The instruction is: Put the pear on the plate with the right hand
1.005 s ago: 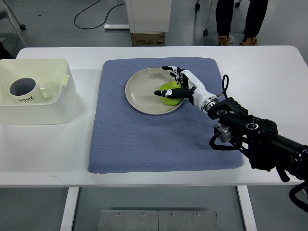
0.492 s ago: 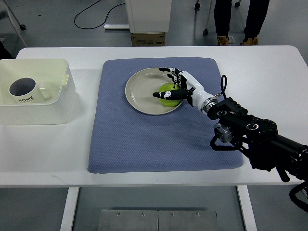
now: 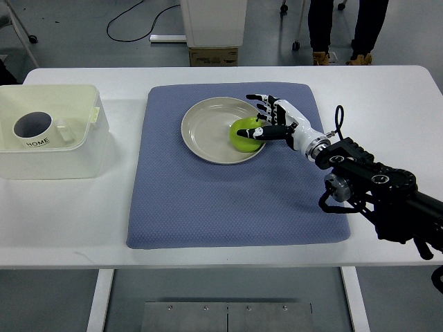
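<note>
A green pear (image 3: 243, 135) lies on the right part of the beige plate (image 3: 201, 131), which sits on the blue mat (image 3: 221, 200). My right hand (image 3: 266, 119) is at the pear's right side, over the plate's rim, fingers (image 3: 257, 98) spread. The thumb tip overlaps the pear's left part, and I cannot tell if it touches. Nothing is held in the hand. Its arm comes in from the lower right across the mat's corner. My left arm does not show.
A translucent white bin (image 3: 76, 149) with a mug (image 3: 32, 127) marked HOME stands at the table's left. Beyond the far edge are a cardboard box (image 3: 213, 56), a white cabinet (image 3: 212, 21) and a person's legs (image 3: 339, 28).
The right hand has drawn back to the right and its thumb still overlaps the pear. The pear stays on the plate, now mostly uncovered.
</note>
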Controlling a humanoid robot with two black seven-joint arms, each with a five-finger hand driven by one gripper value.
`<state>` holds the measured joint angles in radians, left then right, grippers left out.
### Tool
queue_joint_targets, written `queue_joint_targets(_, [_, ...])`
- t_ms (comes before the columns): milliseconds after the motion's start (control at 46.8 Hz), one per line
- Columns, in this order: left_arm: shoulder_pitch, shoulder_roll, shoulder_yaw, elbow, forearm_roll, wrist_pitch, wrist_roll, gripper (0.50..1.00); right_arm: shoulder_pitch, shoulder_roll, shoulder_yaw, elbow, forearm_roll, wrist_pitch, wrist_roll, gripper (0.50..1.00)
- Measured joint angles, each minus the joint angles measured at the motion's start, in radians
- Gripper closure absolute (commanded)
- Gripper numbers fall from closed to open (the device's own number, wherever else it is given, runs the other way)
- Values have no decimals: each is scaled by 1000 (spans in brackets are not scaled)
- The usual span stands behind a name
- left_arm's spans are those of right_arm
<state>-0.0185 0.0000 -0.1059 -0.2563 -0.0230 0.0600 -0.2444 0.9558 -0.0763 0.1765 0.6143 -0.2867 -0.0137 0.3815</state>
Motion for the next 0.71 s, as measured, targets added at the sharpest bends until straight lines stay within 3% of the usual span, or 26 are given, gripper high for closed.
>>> queue_joint_targets(706, [0, 0, 0, 0, 0, 0, 0, 500, -36, -102, 16, -5, 4, 6, 16, 500])
